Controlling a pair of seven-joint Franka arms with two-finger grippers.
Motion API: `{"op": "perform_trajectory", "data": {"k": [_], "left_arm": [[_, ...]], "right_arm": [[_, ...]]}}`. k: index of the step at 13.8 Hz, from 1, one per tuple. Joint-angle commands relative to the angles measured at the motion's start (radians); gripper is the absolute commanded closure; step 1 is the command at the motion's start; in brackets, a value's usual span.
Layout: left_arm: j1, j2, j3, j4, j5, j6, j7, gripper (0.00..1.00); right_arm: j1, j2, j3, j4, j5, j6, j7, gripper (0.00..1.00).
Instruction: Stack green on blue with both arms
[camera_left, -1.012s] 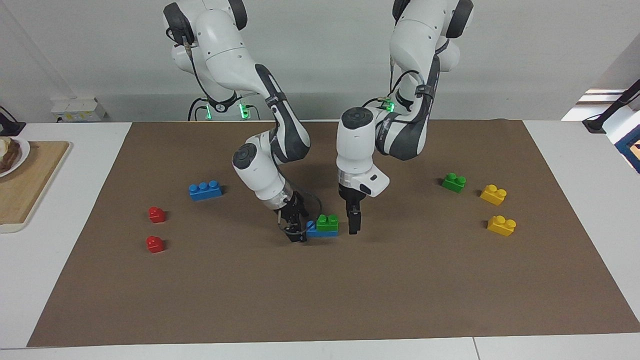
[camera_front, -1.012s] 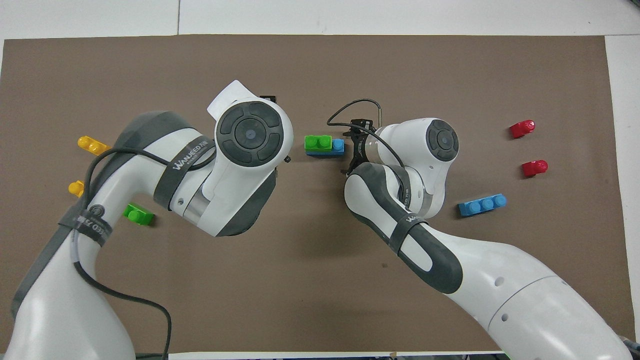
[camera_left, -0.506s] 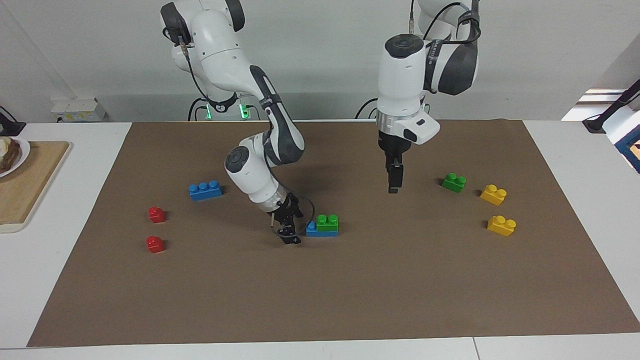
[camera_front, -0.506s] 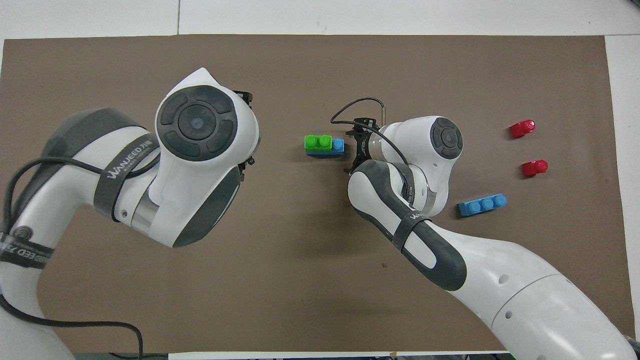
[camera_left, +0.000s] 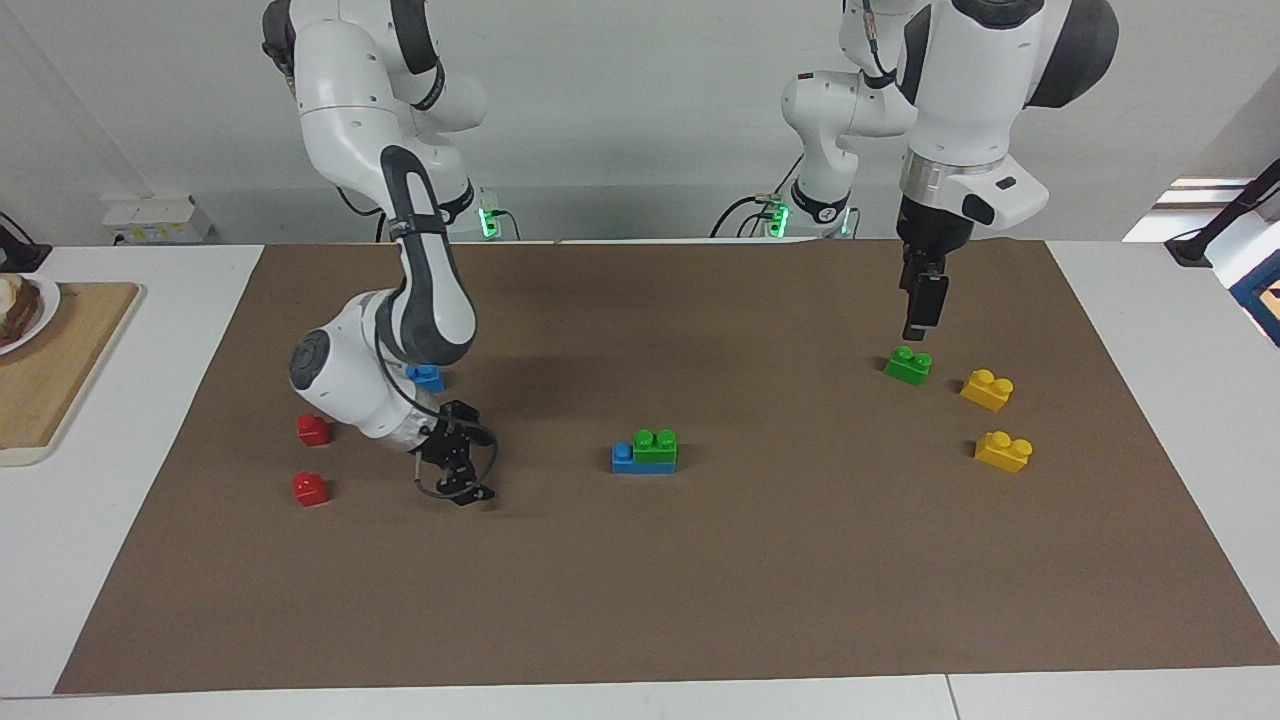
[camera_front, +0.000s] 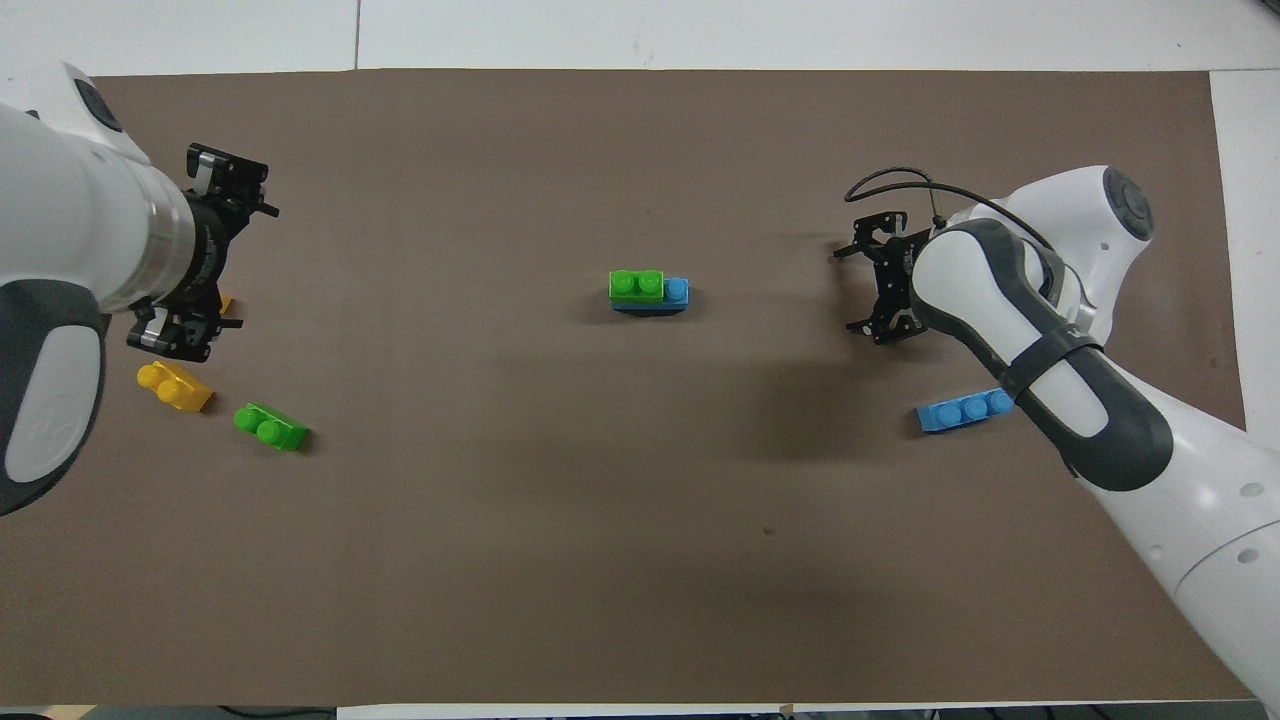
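A green brick sits on a blue brick in the middle of the brown mat; the stack also shows in the overhead view. No gripper touches it. My right gripper is open and empty, low over the mat between the stack and the red bricks; it also shows in the overhead view. A second blue brick lies partly hidden by the right arm. My left gripper is open and empty, raised over the mat by a loose green brick.
Two yellow bricks lie beside the loose green brick toward the left arm's end. Two red bricks lie toward the right arm's end. A wooden board with a plate lies off the mat there.
Both grippers have drawn away from the stack. The left rose and swung out over the loose green and yellow bricks. The right slid toward the red bricks. The stack has not moved.
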Motion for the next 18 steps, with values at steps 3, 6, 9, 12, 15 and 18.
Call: {"op": "perform_trajectory", "data": {"k": [3, 6, 9, 12, 15, 18], "left_arm": [[0.118, -0.043, -0.005, -0.03, -0.015, -0.064, 0.556, 0.0], [0.178, -0.048, -0.004, -0.033, -0.034, -0.095, 0.964, 0.0], [0.213, -0.049, -0.004, -0.03, -0.072, -0.136, 1.222, 0.0], [0.201, -0.049, -0.007, -0.024, -0.077, -0.182, 1.327, 0.0], [0.201, -0.049, -0.007, -0.021, -0.087, -0.186, 1.372, 0.0], [0.227, -0.043, 0.004, 0.001, -0.227, -0.196, 1.353, 0.0]], "right_arm": [[-0.044, -0.153, 0.004, 0.037, -0.218, -0.137, -0.262, 0.02], [-0.056, -0.265, 0.001, 0.04, -0.325, -0.219, -0.502, 0.02], [-0.061, -0.369, 0.001, 0.041, -0.396, -0.304, -0.652, 0.02], [-0.049, -0.488, 0.002, 0.041, -0.48, -0.43, -0.796, 0.01], [-0.046, -0.537, 0.01, 0.072, -0.494, -0.531, -0.928, 0.01], [-0.043, -0.514, 0.014, 0.147, -0.54, -0.64, -1.001, 0.01]]}}
